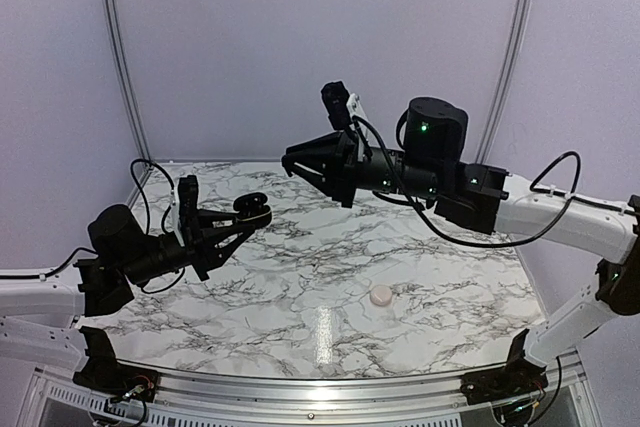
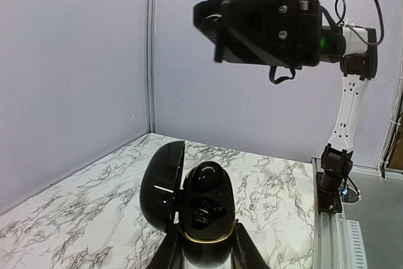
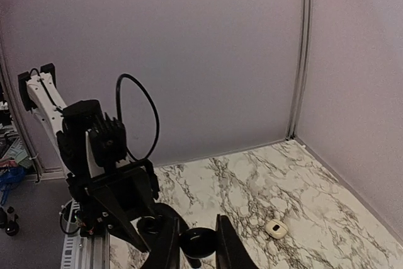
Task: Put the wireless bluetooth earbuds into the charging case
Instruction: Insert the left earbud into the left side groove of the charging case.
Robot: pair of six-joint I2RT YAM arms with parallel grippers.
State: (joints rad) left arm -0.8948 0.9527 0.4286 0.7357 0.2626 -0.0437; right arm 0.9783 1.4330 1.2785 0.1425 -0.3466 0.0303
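- The left claw (image 2: 208,247) is clamped tight on the base of a glossy black pebble-shaped plastic charging case (image 2: 203,218). It holds the case up off the white marble-patterned surface (image 1: 300,282), over on the left side.
- The case is open: its hinged lid (image 2: 160,187) is swung out to the left, and a gold-coloured band shows round the body.
- Inside, a glossy black seated bud (image 2: 208,177) seems to fill the far well, while the near well looks hollow (black on black, so hard to be sure).
- The right claw (image 3: 196,245) is very nearly closed. Pinched between its fingers is a small dark rounded piece, by the look of it a black plastic earbud (image 3: 198,237).
- That claw hangs up and to the right of the open case, near it but not touching. From the left wrist view it sits high above the case's mouth.
- On the surface, front right, lies a small white rounded plastic object (image 1: 381,295), well apart from both claws. Whether it is a case or a bud, I cannot tell.
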